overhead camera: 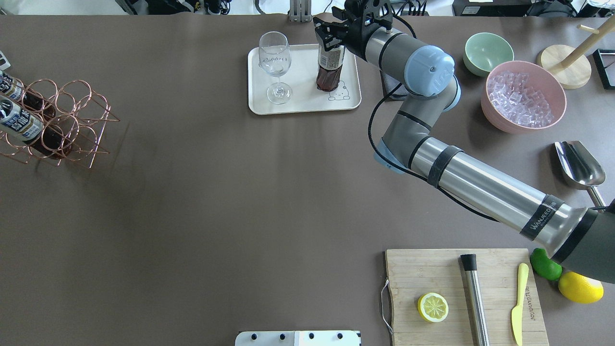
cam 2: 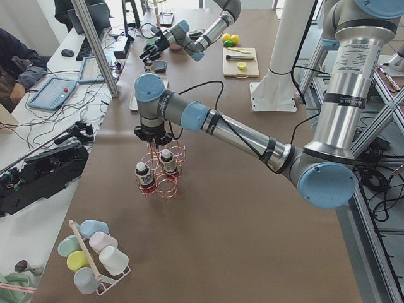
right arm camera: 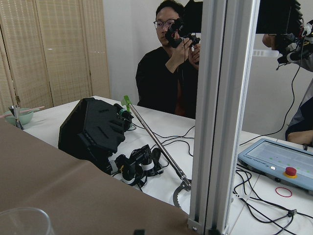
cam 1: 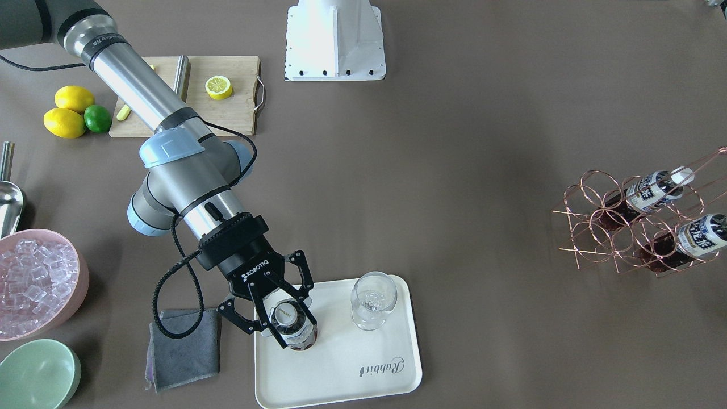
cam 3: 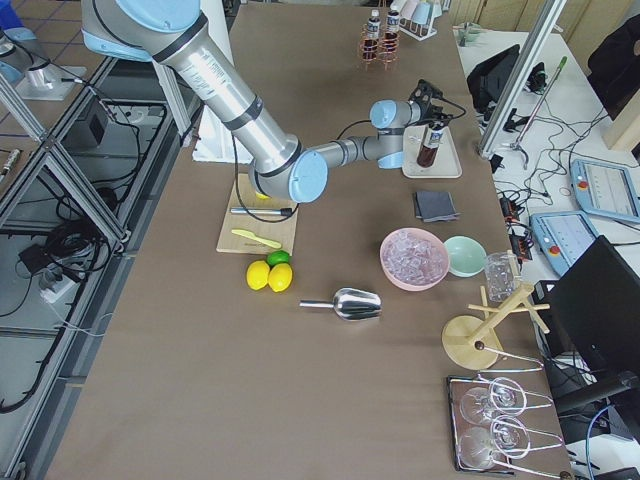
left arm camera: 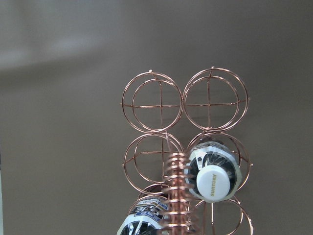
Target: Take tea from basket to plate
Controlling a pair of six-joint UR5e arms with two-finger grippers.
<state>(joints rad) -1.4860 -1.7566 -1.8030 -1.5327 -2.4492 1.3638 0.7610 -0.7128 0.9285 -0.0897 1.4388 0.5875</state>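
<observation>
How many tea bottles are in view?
3. One tea bottle stands on the plate, in the jaws of the right gripper; two more bottles lie in the basket. None seems hidden.

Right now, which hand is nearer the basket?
Left. The left hand is above the basket; the right hand is far across the table, around the tea bottle standing on the plate.

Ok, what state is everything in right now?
Tea: upright on plate, capped.
Right gripper: opening around tea.
Basket: two capped bottles, four cells empty.
Left gripper: above basket, open or shut unclear.
Glass: upright, empty, on plate.
Pink bowl: full of ice.
Green bowl: empty.
</observation>
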